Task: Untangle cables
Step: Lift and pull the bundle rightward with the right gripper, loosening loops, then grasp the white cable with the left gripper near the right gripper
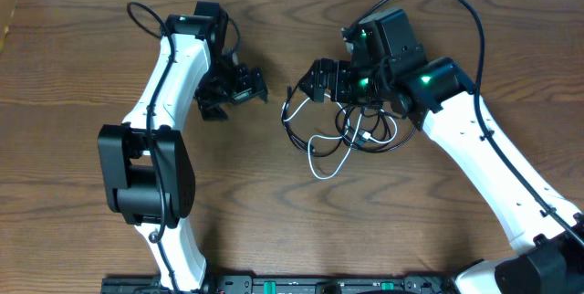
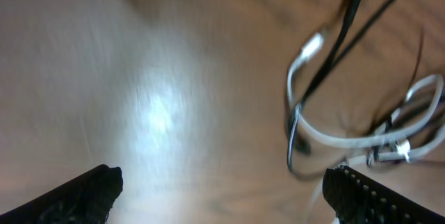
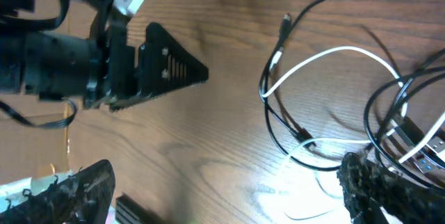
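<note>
A brown wood-grain pattern is carried by the tabletop (image 1: 73, 166). Just beside the black, ridged right fingers (image 3: 389, 189), a white cable (image 3: 334, 51) is seen among black cables (image 3: 272, 118) (their plug tips look silvery). The left fingers (image 2: 83, 193) are likewise black and finely ribbed. White shells with black joints are shown on the left arm (image 1: 169, 75) and the right arm (image 1: 484, 157), the latter lit by green lights (image 1: 425, 79) behind its fingers.
</note>
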Tool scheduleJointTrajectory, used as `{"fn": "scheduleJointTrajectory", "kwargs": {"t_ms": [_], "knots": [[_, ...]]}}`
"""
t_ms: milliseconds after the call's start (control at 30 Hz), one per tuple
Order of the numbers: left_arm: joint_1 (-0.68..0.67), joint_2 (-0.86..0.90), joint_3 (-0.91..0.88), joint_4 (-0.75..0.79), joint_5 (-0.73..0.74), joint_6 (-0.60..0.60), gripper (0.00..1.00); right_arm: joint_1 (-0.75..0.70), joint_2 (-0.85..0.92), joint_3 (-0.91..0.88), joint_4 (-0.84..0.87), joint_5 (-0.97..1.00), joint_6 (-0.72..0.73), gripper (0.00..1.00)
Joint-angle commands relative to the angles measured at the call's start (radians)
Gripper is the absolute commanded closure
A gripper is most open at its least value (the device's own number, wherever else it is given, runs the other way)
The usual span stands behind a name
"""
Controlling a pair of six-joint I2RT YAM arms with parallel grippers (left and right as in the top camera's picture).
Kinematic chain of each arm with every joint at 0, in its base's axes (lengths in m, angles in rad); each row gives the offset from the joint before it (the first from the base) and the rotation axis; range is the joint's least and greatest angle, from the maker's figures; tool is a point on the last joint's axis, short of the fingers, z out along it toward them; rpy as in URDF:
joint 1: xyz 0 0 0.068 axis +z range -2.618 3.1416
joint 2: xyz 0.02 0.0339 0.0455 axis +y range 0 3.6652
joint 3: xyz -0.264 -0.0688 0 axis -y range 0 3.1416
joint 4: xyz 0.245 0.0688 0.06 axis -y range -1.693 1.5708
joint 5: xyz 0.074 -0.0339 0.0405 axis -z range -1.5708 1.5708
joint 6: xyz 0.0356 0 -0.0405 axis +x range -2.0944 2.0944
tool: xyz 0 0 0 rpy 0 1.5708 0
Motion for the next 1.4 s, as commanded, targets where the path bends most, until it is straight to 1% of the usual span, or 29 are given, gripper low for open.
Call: {"fn": "scheduleJointTrajectory", "kwargs": {"t_ms": [0,100,167,233,300,467,600,733,800,867,900,933,1033,1133,1167,1200,1300,1333,1367], "knots": [[-0.004,0.014,-0.003,0.0,0.101,-0.071,0.02,0.008,0.005,0.008,-0.013,0.029,-0.008,0.01],[-0.004,0.014,-0.003,0.0,0.099,-0.07,0.02,0.009,0.005,0.006,-0.03,0.059,-0.008,0.01],[-0.004,0.014,-0.003,-0.034,0.102,-0.074,0.02,0.009,0.005,0.004,-0.037,0.088,-0.008,0.01],[-0.021,0.015,-0.007,-0.014,0.121,-0.086,0.02,0.01,0.005,0.004,-0.037,0.103,-0.007,0.01],[-0.047,0.015,-0.012,0.015,0.105,-0.086,0.02,0.011,0.005,0.004,-0.037,0.103,-0.007,0.01],[-0.169,0.016,-0.054,0.123,0.063,-0.086,0.02,0.016,0.005,0.004,-0.043,0.117,-0.008,0.01],[-0.246,0.016,-0.055,0.155,-0.056,-0.094,0.02,0.002,0.005,0.004,-0.095,0.136,-0.008,0.01],[-0.293,0.016,-0.07,0.164,-0.069,-0.094,0.02,-0.045,0.005,0.004,-0.14,0.136,-0.007,0.01],[-0.317,0.017,-0.093,0.2,-0.132,-0.093,0.02,-0.061,0.005,0.004,-0.16,0.136,-0.008,0.01],[-0.334,0.017,-0.112,0.26,-0.261,-0.093,0.02,-0.073,0.005,0.004,-0.177,0.136,-0.008,0.01],[-0.335,0.017,-0.113,0.279,-0.3,-0.093,0.02,-0.074,0.005,0.004,-0.18,0.137,-0.008,0.01],[-0.335,0.017,-0.113,0.3,-0.328,-0.092,0.02,-0.074,0.005,0.004,-0.18,0.136,-0.008,0.01],[-0.334,0.017,-0.114,0.356,-0.335,-0.086,0.01,-0.074,0.005,0.004,-0.18,0.136,-0.008,0.01],[-0.349,0.017,-0.114,0.383,-0.305,-0.085,0.15,-0.074,0.005,0.004,-0.177,0.136,-0.007,0.01],[-0.354,0.017,-0.114,0.387,-0.301,-0.085,0.22,-0.074,0.005,0.004,-0.175,0.136,-0.007,0.01],[-0.361,0.017,-0.115,0.391,-0.302,-0.085,0.27,-0.073,0.005,0.004,-0.175,0.136,-0.008,0.01],[-0.373,0.017,-0.116,0.406,-0.303,-0.082,0.35,-0.073,0.005,0.004,-0.178,0.136,-0.008,0.01],[-0.375,0.018,-0.116,0.416,-0.303,-0.082,0.41,-0.073,0.005,0.004,-0.179,0.136,-0.008,0.01],[-0.375,0.018,-0.116,0.422,-0.302,-0.082,0.5,-0.073,0.005,0.004,-0.179,0.136,-0.007,0.01]]}}
